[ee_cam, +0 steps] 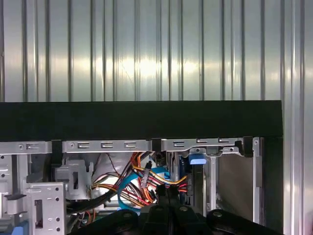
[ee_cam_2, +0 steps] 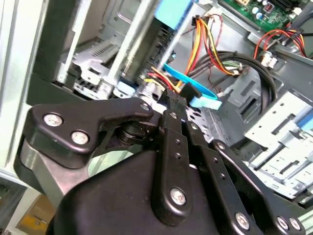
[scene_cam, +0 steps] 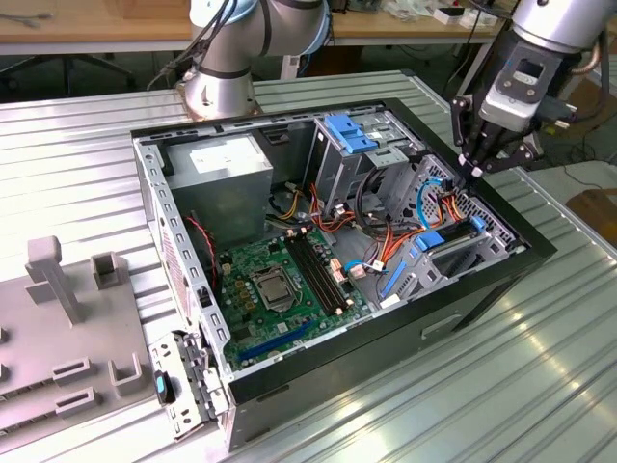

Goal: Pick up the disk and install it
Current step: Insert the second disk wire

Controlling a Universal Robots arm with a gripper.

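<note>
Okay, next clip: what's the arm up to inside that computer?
The gripper is lowered at the far corner of the open computer case, on the exterior view's right, right over a bundle of blue, red and yellow cables. The disk, with its blue rails, lies in the bay just beside that spot. Nothing is visibly held in the gripper.

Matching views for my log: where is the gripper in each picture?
Exterior view: gripper over the computer case, at its end toward the exterior view's right.
Second wrist view: gripper just short of the blue flat cable.
First wrist view: gripper beside that cable.
Shared landmark: the blue flat cable.
</note>
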